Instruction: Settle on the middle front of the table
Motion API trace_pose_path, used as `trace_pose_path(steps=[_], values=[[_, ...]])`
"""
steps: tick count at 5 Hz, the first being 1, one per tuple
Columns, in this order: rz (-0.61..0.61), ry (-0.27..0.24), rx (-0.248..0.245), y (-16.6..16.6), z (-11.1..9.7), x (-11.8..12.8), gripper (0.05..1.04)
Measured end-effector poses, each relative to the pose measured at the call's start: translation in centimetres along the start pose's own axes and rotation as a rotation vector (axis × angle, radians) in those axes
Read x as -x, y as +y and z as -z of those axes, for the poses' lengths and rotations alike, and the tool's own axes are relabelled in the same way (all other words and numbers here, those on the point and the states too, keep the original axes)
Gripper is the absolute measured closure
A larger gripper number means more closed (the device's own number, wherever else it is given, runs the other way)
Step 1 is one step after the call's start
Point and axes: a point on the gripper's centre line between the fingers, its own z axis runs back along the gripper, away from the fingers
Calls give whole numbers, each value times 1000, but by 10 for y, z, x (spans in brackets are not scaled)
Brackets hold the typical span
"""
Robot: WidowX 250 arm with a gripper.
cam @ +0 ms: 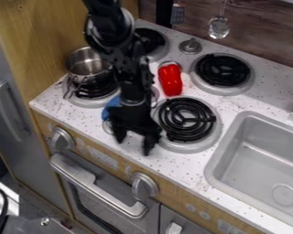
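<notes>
- Gripper [133,145]: I have its jaws apart, with speckled counter [173,164] showing between the tips. They point down at the front strip of the counter, the tips near its front edge. I cannot tell whether they touch the surface.
- The counter's middle front, which I take as my target, runs along that same strip; my gripper is over its left part, as the camera sees it.
- Wrist [133,84]: it stands close to upright above the gripper, leaning only slightly.
- Arm [109,27]: it enters at the top edge, left of centre, bulges at a thick joint, then slopes down and rightward in my view to the wrist.
- Just behind the gripper I make out a blue thing [112,104], partly hidden; I cannot tell what it is.
- Front right burner [186,119]: just beside the gripper, on the right.
- Front left burner [94,89]: left of the wrist, with the pot [88,61] upright at its rear.
- Red thing [170,80]: right of the wrist, between burners.
- Sink [259,160]: well apart, at far right.
</notes>
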Motion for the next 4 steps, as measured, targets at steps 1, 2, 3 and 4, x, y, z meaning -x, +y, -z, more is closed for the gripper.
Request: trace_pose_path(steps=[1, 2, 3, 4], values=[[-12, -12, -19, -4, 5, 0, 86], [-26, -18, 22, -11, 6, -1, 85], [-51, -17, 13, -9, 6, 0, 85], [-57, -10, 13, -9, 7, 2, 85]])
